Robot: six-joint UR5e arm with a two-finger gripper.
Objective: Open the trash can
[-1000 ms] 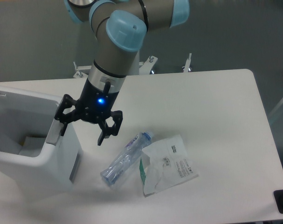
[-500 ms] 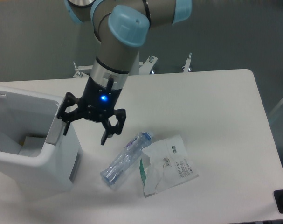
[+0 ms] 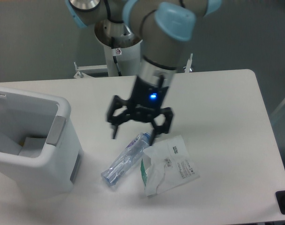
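One large white boxy plastic trash can with rounded corners is sitting at the left edge of the white table, its top gaping open so that the pale inside is showing; no lid is covering it. By its look it is a stiff, thin-walled, hollow bin, probably light and liable to slide on the smooth tabletop if pushed sideways. The grey rectangular tab on its right rim is looking like the natural place to take hold or press. The black two-finger hand is hanging with its fingers spread and gripping nothing, well apart from the bin, over a clear plastic bottle lying beside a white plastic bag with printed labels. Behind the table, a dark grey floor is filling the background, and the arm's white pedestal is standing there.
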